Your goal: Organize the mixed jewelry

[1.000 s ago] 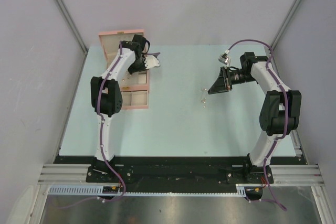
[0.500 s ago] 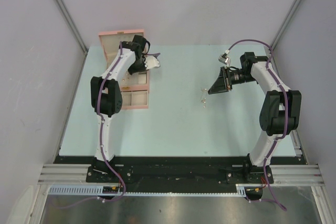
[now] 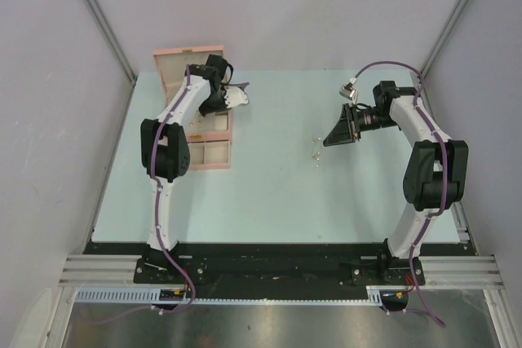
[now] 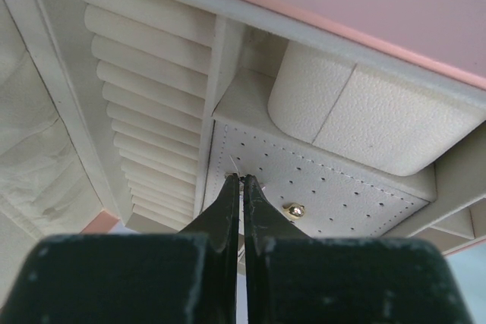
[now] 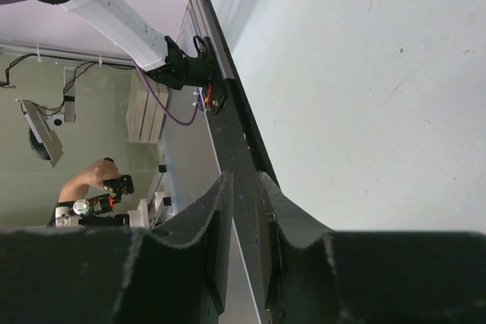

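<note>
mixed jewelry (image 3: 315, 151) too tiny to identify, pink box (image 3: 214, 155) partly hidden by left arm (image 3: 174, 108)

Table (image 3: 269, 201): one.
Arms: two. Left arm (image 3: 167, 152), right arm (image 3: 426, 160).
Grippers: two. Left gripper (image 4: 243, 182), right gripper (image 5: 244, 181).
Pink box (image 3: 210, 168): one, far left. One lid (image 3: 175, 67).
Inside box: one gold stud (image 4: 293, 209), one dotted pad (image 4: 334, 187), one round pillow (image 4: 364, 115). Soft ridges (image 4: 144, 58): many, too close to count sure.
Tiny silver bits (image 3: 315, 149) on table, right of middle: few, maybe three. Too small to count sure.
</note>
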Tool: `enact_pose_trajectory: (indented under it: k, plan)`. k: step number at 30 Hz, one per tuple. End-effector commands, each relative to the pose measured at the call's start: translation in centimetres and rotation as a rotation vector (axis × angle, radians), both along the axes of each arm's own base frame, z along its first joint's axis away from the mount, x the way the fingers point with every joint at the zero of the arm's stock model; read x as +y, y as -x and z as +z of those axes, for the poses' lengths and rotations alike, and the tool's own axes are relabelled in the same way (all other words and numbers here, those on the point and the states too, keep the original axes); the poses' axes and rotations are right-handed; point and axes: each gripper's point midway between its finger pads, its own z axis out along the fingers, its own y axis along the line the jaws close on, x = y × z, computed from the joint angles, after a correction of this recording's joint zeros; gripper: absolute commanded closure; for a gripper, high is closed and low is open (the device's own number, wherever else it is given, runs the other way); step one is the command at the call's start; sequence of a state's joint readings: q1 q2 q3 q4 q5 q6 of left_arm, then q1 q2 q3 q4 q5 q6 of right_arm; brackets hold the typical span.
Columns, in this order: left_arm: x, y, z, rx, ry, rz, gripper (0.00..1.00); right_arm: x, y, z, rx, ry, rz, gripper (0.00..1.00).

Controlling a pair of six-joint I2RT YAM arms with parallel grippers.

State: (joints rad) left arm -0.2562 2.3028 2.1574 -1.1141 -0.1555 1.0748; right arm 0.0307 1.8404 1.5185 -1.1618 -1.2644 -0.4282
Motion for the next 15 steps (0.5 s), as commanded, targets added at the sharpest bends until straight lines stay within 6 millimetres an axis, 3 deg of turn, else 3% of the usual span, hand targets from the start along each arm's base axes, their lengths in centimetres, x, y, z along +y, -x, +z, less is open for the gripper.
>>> enact_pose_trajectory:
  k: [1, 15]
  plan:
    - [-0.16, 0.02, 2.4, -0.043, 0.014, -0.03, 1.0, 0.15, -0.12, -0.15, -0.018, -0.003, 0.01, 0.76]
    - [0.11, 0.35, 2.5, -0.032, 0.014, -0.027, 1.0, 0.17, -0.09, -0.11, -0.021, 0.0, 0.011, 0.77]
